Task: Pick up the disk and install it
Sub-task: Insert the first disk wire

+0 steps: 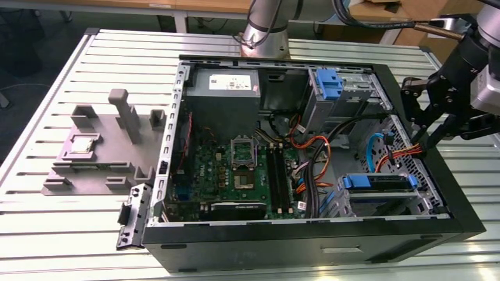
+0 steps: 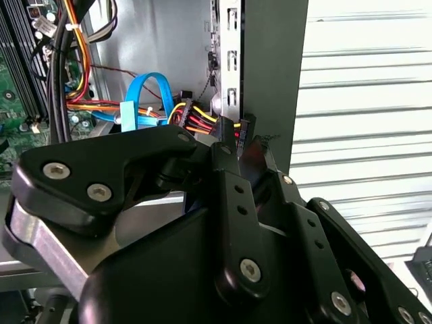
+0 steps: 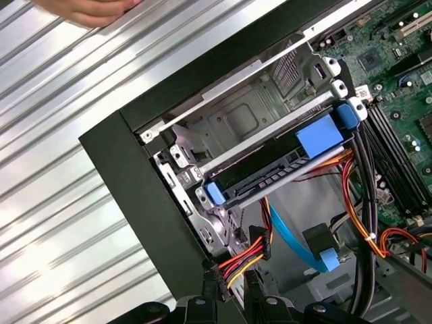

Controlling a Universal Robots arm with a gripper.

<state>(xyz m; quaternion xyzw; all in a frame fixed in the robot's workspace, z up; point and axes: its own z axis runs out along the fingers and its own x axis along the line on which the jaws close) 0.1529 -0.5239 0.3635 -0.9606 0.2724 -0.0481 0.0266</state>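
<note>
Silver-grey hard drive in blue plastic carrier [image 3: 266, 174] sits slotted into black computer case [image 1: 312, 237], judged installed; black gripper [image 1: 431, 140], part open with black cable plug between its fingers, hangs at case wall

Open PC case [image 1: 312, 246] on slatted table [image 1: 78, 234], with the gripper [image 1: 425, 137] at the case wall on the exterior view's right. Nearest the gripper, just inside that wall: red, yellow and black power cable [image 2: 196, 118] ending in 1 black plug [image 2: 244, 128], and 1 blue flat cable [image 2: 128, 111] beside it. Farther in: motherboard [image 1: 226, 175] and power supply [image 1: 222, 93]. Well apart from the gripper, beyond the opposite wall: grey fixture [image 1: 102, 170] bearing 1 square chip [image 1: 82, 143].
</note>
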